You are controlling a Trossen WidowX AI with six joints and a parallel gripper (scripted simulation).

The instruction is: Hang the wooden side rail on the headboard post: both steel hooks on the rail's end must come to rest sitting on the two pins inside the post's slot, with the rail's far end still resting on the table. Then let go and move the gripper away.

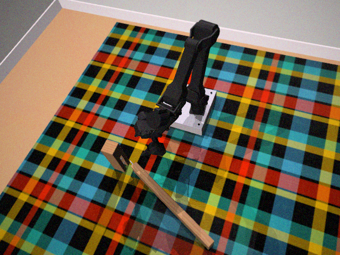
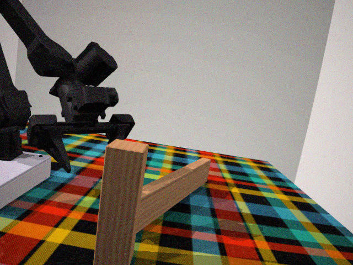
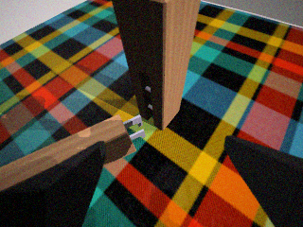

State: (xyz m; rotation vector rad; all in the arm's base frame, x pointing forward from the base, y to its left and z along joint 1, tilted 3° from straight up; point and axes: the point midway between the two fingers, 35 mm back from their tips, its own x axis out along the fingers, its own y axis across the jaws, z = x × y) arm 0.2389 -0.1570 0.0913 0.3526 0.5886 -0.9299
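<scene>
Plaid cloth [image 1: 277, 153] [image 2: 222, 205] [image 3: 227, 95]: 1 post [image 1: 111, 154] [image 2: 118, 199] [image 3: 177, 61], 1 rail [image 1: 172, 204] [image 2: 174, 191] [image 3: 76, 147], 2 hooks [image 3: 134, 128] w/ gap.

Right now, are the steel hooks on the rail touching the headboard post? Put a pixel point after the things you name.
Apart. The wrist view shows patterned cloth between the tips of the hooks [image 3: 137, 121] and the post [image 3: 180, 57] [image 1: 113, 154] [image 2: 118, 205].

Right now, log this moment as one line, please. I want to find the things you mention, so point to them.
gripper [image 1: 149, 145] [image 2: 88, 159] [image 3: 166, 144]: open, empty | rail [image 1: 167, 196] [image 2: 171, 189] [image 3: 62, 147]: unhung | hooks [image 1: 131, 163] [image 3: 136, 128]: outside slot [image 1: 123, 159] [image 3: 148, 96] | post [image 1: 111, 154] [image 2: 119, 205] [image 3: 177, 61]: upright
</scene>
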